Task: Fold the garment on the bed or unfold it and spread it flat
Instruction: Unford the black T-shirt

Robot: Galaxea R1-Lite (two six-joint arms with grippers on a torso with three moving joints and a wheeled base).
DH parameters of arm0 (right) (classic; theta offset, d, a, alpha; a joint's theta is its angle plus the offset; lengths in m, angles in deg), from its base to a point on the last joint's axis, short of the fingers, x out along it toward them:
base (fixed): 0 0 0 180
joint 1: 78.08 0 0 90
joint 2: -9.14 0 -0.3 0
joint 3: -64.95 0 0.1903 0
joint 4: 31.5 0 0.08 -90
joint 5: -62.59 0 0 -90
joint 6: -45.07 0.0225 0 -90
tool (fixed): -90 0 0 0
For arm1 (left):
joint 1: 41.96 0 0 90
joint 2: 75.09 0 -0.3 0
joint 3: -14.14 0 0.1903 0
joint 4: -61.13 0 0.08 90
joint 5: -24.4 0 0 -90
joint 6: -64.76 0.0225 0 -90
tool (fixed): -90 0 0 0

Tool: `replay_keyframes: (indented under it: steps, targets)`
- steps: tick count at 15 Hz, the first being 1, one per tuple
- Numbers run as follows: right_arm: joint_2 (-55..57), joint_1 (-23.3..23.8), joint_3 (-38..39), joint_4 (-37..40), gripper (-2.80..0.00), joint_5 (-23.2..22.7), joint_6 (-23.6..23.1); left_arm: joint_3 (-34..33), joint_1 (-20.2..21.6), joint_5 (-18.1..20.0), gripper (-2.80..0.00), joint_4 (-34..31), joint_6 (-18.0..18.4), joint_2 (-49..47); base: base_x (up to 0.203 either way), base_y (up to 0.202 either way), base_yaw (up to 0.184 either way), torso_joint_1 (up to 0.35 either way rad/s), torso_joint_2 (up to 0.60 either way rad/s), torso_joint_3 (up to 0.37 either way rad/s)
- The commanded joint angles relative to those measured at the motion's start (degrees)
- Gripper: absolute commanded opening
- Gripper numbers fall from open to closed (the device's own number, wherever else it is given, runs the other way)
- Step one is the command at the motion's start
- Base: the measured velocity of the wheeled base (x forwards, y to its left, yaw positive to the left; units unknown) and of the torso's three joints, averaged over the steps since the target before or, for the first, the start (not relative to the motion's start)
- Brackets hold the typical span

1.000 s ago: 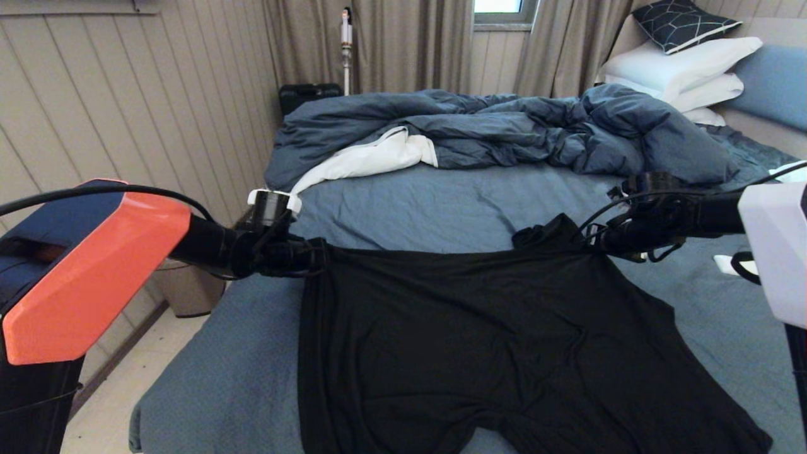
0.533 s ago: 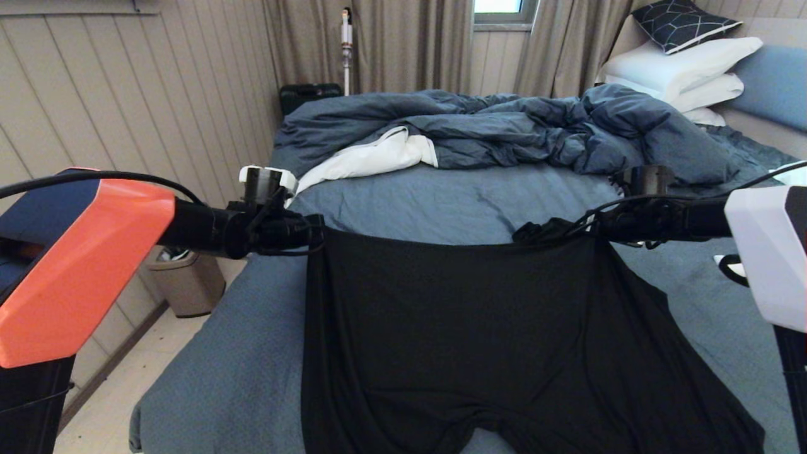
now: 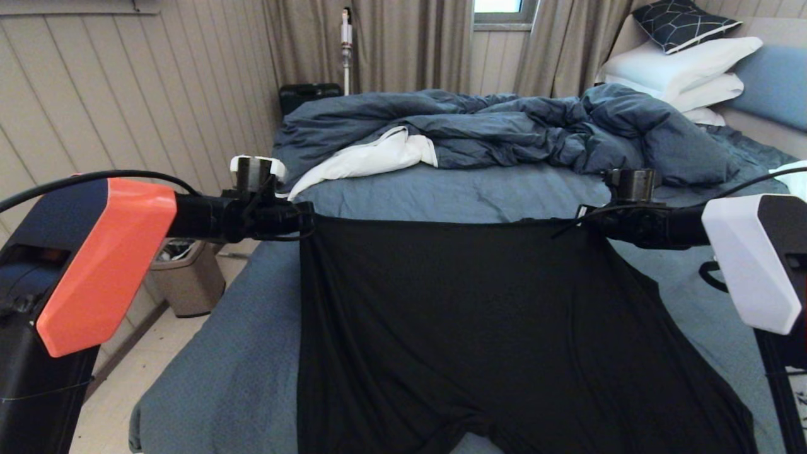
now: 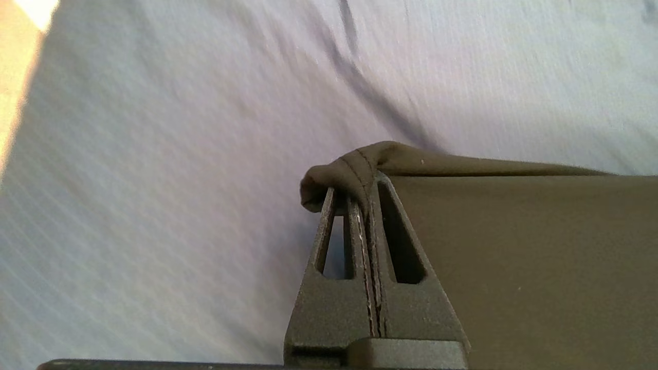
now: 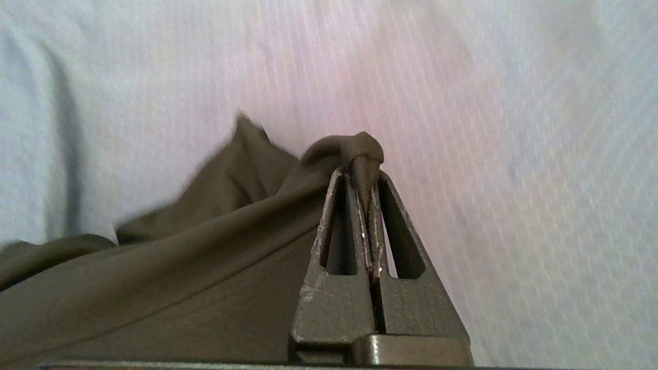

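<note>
The black garment [image 3: 466, 321] hangs stretched between both grippers above the slate-blue bed [image 3: 214, 378], plain side showing; no print or lettering is visible. Its top hem runs taut and nearly level, while the lower part drapes toward the bed's near edge. My left gripper [image 3: 306, 221] is shut on the hem's left corner, and the stitched edge [image 4: 354, 167] bunches over its tips [image 4: 366, 190]. My right gripper [image 3: 583, 217] is shut on the right corner, with a knob of cloth [image 5: 360, 149] pinched at its tips [image 5: 364, 180].
A rumpled dark blue duvet [image 3: 504, 132] with white lining [image 3: 372, 157] lies across the far half of the bed. White pillows [image 3: 681, 69] and a dark patterned cushion [image 3: 684, 22] are stacked at the far right. A small bin [image 3: 183, 284] stands on the floor left of the bed.
Both grippers have risen and shifted slightly left, pulling the hem from sagging to taut. The bunched cloth near the right gripper has pulled out straight, and more of the garment has lifted off the sheet.
</note>
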Motion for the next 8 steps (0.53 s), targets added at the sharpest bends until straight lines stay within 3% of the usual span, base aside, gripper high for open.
replay_keyframes:
  steps: [1, 8]
  targets:
    - [0.7, -0.3, 0.0, -1.5, -2.80, 0.5, -0.3, 1.7, 0.3, 0.0, -2.80, 0.0, 0.4, -1.3, 0.000, 0.000, 0.000, 0.000, 0.00, 0.000]
    - [2.8, -1.9, -0.5, -5.2, -2.80, 2.9, -4.4, 5.6, 1.8, 0.4, -2.80, -0.8, 5.2, -5.3, 0.000, 0.000, 0.000, 0.000, 0.00, 0.000]
